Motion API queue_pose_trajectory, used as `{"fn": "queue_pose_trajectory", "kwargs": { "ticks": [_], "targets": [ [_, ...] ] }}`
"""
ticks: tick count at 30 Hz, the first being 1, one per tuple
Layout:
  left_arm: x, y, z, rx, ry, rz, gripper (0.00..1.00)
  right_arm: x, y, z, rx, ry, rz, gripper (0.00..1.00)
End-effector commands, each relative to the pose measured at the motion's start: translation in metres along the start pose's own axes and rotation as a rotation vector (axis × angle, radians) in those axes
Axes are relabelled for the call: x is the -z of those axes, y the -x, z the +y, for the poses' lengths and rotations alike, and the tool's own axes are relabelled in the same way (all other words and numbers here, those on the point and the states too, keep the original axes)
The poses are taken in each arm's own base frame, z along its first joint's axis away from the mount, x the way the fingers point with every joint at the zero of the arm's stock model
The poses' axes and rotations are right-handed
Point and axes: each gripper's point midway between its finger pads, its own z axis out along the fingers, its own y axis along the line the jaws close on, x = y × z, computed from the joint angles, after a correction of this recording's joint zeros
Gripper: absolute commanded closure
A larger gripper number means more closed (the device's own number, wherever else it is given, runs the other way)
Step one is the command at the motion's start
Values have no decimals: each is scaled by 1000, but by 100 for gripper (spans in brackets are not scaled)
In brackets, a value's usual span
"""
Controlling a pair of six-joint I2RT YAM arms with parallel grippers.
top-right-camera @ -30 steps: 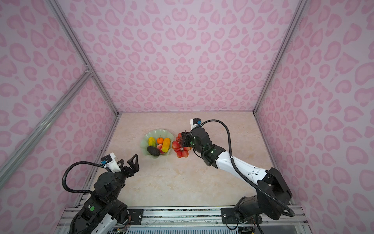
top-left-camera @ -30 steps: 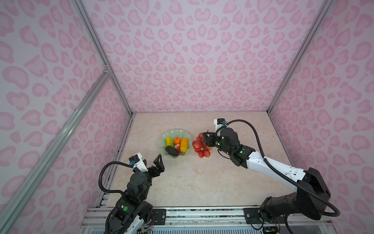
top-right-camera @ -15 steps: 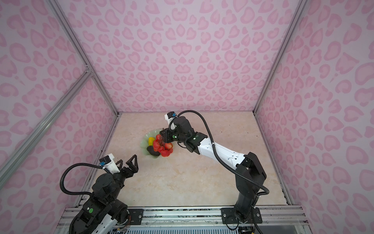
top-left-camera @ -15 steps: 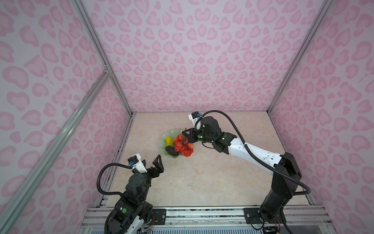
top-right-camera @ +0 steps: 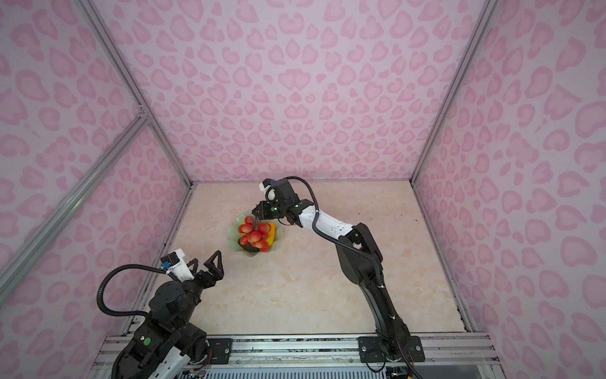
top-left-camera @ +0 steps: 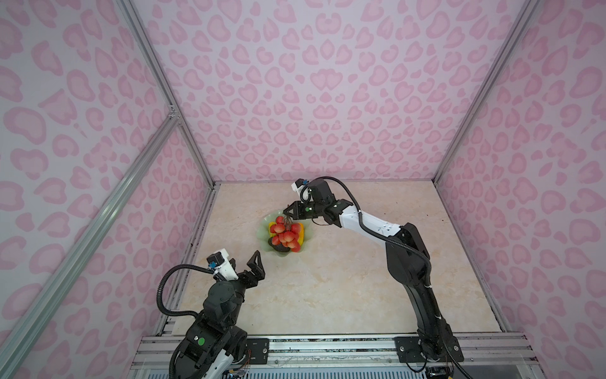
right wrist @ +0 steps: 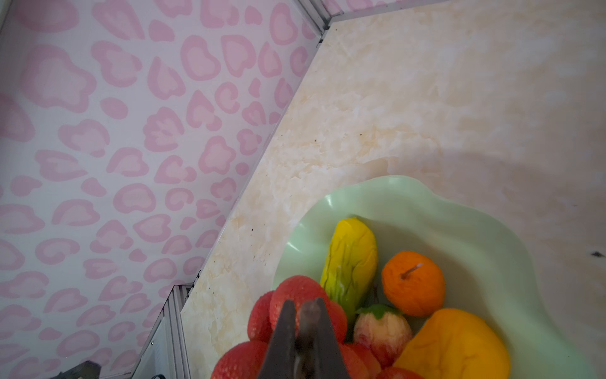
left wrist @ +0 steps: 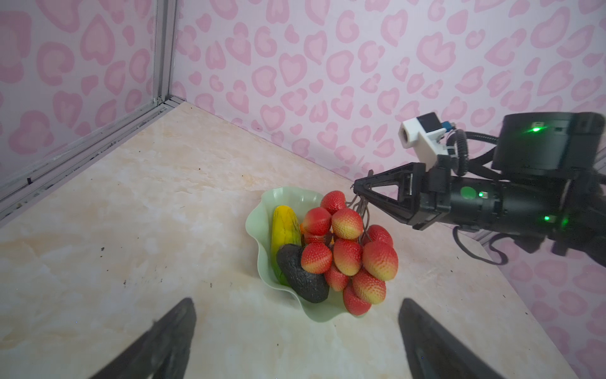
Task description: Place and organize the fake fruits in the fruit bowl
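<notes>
Right gripper [left wrist: 359, 190], jaws pressed together on the thin brown stem [left wrist: 360, 205] of the red-pink plastic grape bunch [left wrist: 347, 252], which hangs over the shallow mint-green bowl with a wavy glossy rim [left wrist: 259, 210]. The bunch's lowest berries reach the bowl's rim on the side towards the left arm; whether they already bear on anything cannot be told. Inside the bowl lie a yellow-green oblong fruit [right wrist: 351, 259], a small round orange [right wrist: 413, 282], a yellow-orange oblong fruit [right wrist: 455, 344], a pale red strawberry with a green cap [right wrist: 382, 331] and a dark pebbled avocado [left wrist: 301, 279]. The bowl itself stands on the beige marbled bench [top-left-camera: 328, 279]. The left gripper [top-left-camera: 246, 265], jaws spread wide and empty, is well apart from the bowl, on its side nearest the robot bases. The bunch is probably light, hollow plastic. Its berries sit on short pliant stalks, so they would likely swing and splay rather than move as one stiff body. The berries are rounded, though dimpled, so they would offer a poor hold. The stem, narrow and seemingly firmer, is judged the sound place to grip. The bowl looks glossy and light, and a sideways nudge might slide it.
</notes>
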Motion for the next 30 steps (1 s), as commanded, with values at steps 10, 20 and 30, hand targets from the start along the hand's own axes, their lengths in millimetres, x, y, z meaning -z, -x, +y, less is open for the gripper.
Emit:
{"fn": "queue_pose_trajectory", "kwargs": {
  "ticks": [10,20,30],
  "targets": [
    [0,19,1,-4,28,-74,3,49,47,-12,43,-104,-90,2],
    [-33,33,5,-214,164,-167,4,225,15,-56,300,-556,-378,2],
    [-99,3,91,-290,410,-103,4,407,-84,-185,237,-1258,-656,1]
  ]
}}
